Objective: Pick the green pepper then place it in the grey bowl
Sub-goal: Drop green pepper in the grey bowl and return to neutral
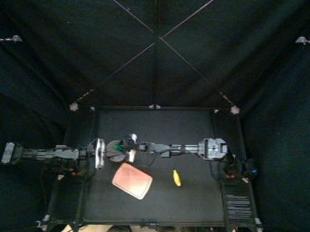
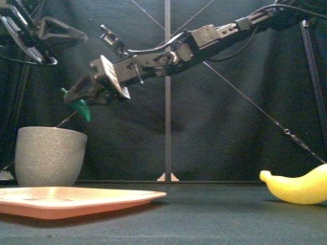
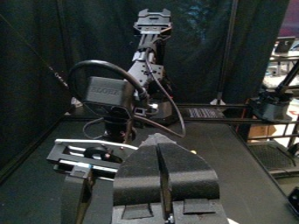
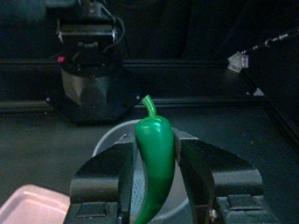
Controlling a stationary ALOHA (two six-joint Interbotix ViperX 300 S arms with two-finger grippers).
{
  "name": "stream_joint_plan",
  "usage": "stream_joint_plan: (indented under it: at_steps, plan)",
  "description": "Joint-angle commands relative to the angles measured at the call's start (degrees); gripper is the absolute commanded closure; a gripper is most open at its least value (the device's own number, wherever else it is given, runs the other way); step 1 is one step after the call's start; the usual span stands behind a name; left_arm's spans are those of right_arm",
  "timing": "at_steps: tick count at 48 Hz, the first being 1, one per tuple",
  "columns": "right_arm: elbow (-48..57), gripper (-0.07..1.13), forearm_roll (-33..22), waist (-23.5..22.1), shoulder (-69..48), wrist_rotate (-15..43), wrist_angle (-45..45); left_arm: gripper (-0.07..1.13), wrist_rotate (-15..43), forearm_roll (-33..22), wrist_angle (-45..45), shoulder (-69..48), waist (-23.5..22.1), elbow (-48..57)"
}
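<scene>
The green pepper (image 4: 151,144) hangs upright with my right gripper (image 4: 152,162) shut on it. In the front view the pepper (image 2: 82,109) hangs just above the rim of the tall grey speckled cup (image 2: 52,156), at the table's left. The right wrist view shows the cup's opening (image 4: 114,143) directly beneath the pepper. My right arm reaches across from the right to the table's left half (image 1: 130,145). My left gripper (image 3: 163,150) is shut and empty, resting close by on the left (image 1: 104,152).
A flat pink tray (image 2: 76,199) lies in front of the cup, near the table's front (image 1: 132,181). A yellow banana (image 2: 296,187) lies to the tray's right (image 1: 175,178). My left arm's base (image 4: 87,74) stands to the cup's left.
</scene>
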Motion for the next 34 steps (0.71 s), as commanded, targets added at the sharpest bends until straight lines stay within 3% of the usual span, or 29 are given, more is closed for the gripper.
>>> stream_joint_plan:
  at_steps: [1, 16, 34]
  plan:
    - [-3.3, 0.35, 1.1, 0.4, -0.1, 0.1, 0.1, 0.96, 0.1, 0.1, -0.4, 0.2, 0.3, -0.7]
    - [-6.4, 0.14, 1.5, 0.6, 2.5, 0.1, 2.9, 0.96, 0.0, 0.1, -0.4, 0.2, 0.4, -0.7]
    - [1.4, 0.13, -1.3, 0.8, -3.6, -0.2, 3.3, 0.96, 0.0, 0.0, -0.2, 0.2, 0.4, -0.6]
